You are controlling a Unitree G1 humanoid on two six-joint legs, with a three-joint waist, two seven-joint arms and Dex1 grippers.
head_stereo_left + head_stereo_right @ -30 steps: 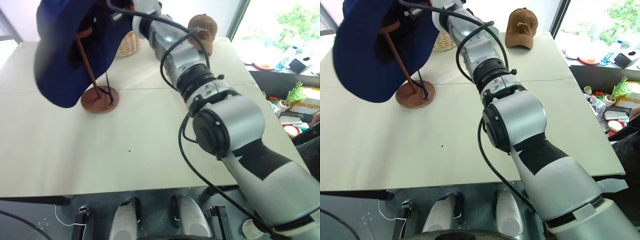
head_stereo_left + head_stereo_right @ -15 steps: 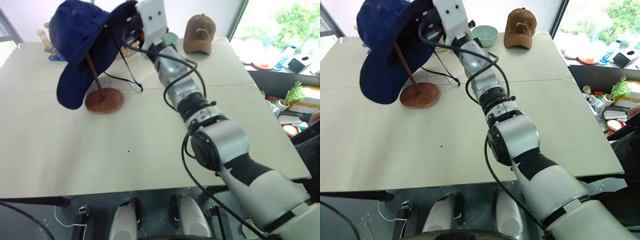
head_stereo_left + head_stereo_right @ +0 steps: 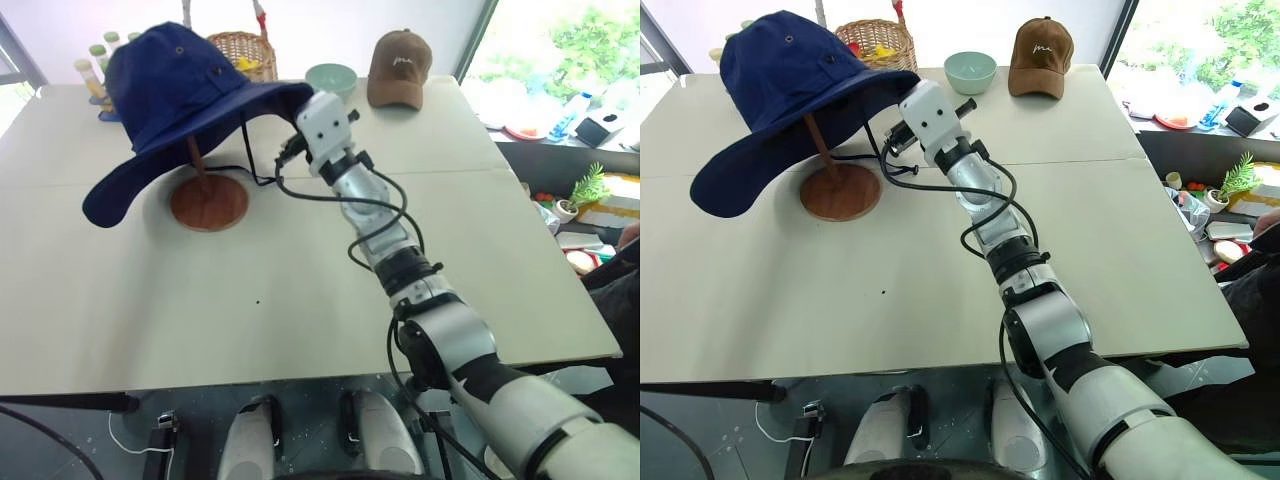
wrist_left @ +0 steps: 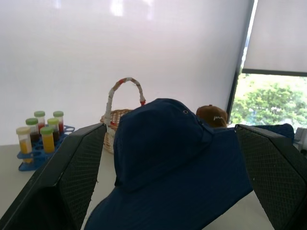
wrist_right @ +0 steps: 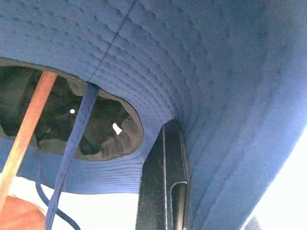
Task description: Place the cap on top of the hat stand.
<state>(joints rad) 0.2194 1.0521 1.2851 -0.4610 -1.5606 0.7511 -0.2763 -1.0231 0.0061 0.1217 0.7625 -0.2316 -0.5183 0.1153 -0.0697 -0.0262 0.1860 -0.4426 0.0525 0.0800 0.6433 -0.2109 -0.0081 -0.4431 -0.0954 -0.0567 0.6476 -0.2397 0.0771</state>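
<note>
Head views: the floppy navy fabric cap [image 3: 180,95] is seen draped over the thin-rodded wooden hat stand [image 3: 208,202], lowered since a second ago, when it was held high. Its brim is pinched by the right gripper [image 3: 895,135], fingers pressed together.

Left wrist view: left gripper [image 4: 168,182] spread; wicker basket [image 4: 112,127], rack of capped vials [image 4: 41,139].

Right wrist view: stitched brim underside, rod inside crown.

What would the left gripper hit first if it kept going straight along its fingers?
Probably the cap: its crown sits dead ahead between the left gripper fingers, which stand wide open. Beyond it are the wicker basket and the wall. Depth is hard to judge.
</note>
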